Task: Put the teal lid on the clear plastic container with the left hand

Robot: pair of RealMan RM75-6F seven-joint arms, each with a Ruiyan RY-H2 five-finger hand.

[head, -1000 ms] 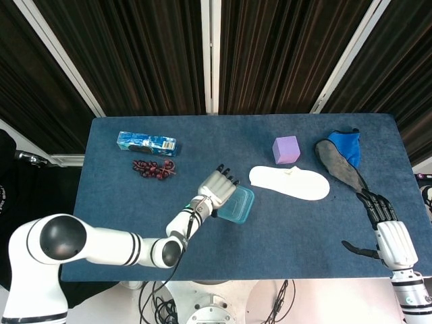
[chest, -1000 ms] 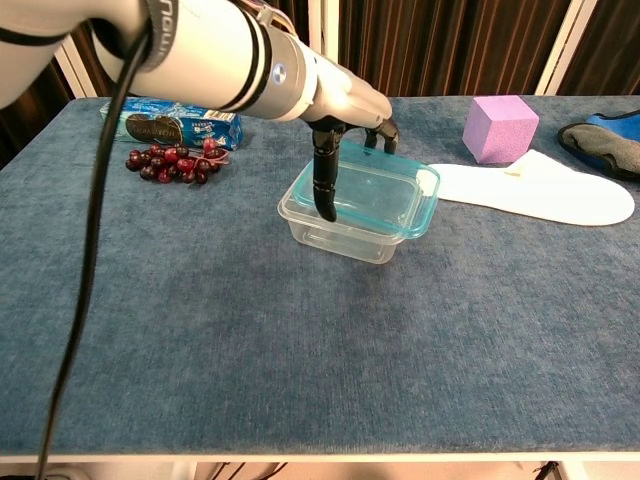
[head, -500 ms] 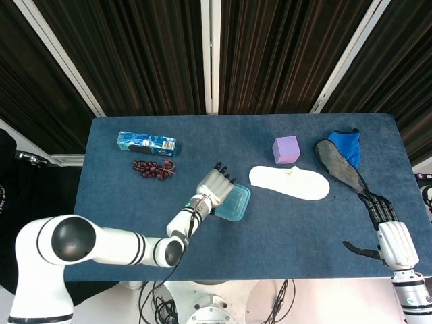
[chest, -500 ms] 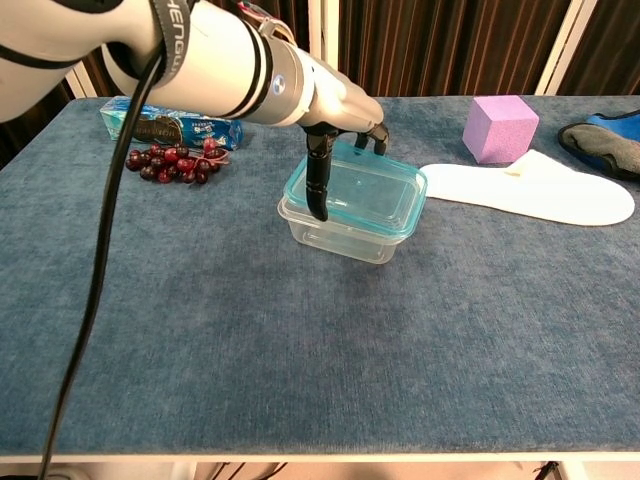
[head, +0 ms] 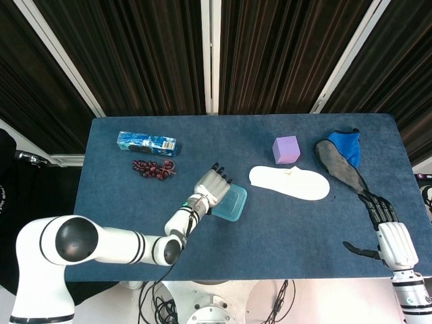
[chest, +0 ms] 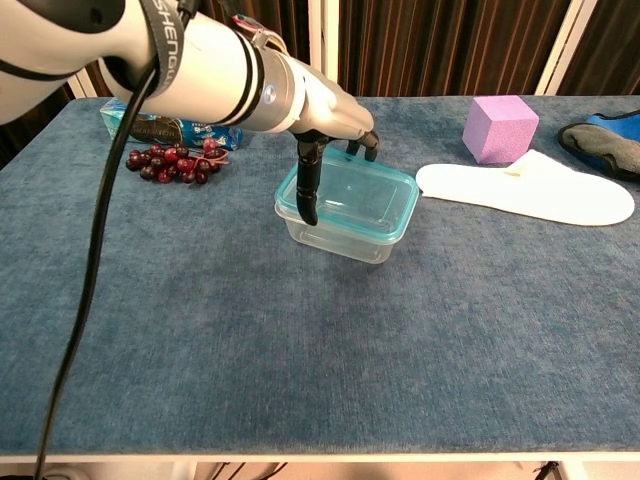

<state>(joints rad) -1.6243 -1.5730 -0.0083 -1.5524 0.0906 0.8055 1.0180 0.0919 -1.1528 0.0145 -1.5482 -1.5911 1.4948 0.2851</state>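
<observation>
The teal lid (chest: pixel 350 197) (head: pixel 228 203) lies flat on top of the clear plastic container (chest: pixel 345 238) near the middle of the table. My left hand (chest: pixel 325 140) (head: pixel 211 187) grips the lid at its left end, thumb hanging down over the near left rim and fingers curled over the far rim. The container's left part is hidden under the hand in the head view. My right hand (head: pixel 383 221) hangs open over the table's front right corner, holding nothing.
A bunch of dark red grapes (chest: pixel 170 163) and a blue snack packet (chest: pixel 165 122) lie at the back left. To the right are a white insole (chest: pixel 530 192), a purple cube (chest: pixel 499 128) and a blue-grey shoe (head: pixel 343 159).
My left hand has drawn the lid leftward: it overhung the container's right side before and now sits squarely over it. The right hand has not moved.
</observation>
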